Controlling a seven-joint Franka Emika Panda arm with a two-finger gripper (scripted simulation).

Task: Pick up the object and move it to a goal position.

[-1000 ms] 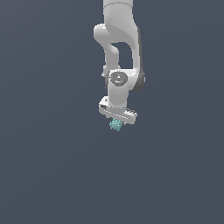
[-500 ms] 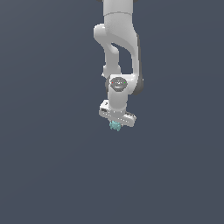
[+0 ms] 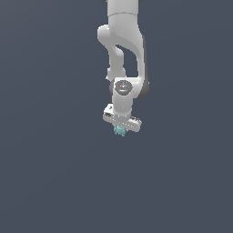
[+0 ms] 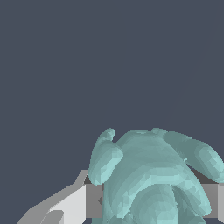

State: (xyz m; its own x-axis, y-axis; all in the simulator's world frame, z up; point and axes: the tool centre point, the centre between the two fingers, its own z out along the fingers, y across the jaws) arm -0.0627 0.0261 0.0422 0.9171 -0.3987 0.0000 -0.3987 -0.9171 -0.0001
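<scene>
The object (image 3: 119, 131) is a small teal, knobbly lump hanging under the white arm in the exterior view, held between the fingers of my gripper (image 3: 120, 129). The gripper is shut on it and points downward. In the wrist view the object (image 4: 148, 175) is close up in the lower part of the frame, lumpy and rounded, with a grey finger pad (image 4: 92, 200) pressed against one side and another pad (image 4: 210, 200) against the opposite side. No goal marker shows in either view.
Around the arm (image 3: 123, 50) there is only a plain dark grey-blue background, with no other objects, edges or containers visible.
The wrist has turned and the gripper has shifted slightly downward. The gripper has now closed on the object.
</scene>
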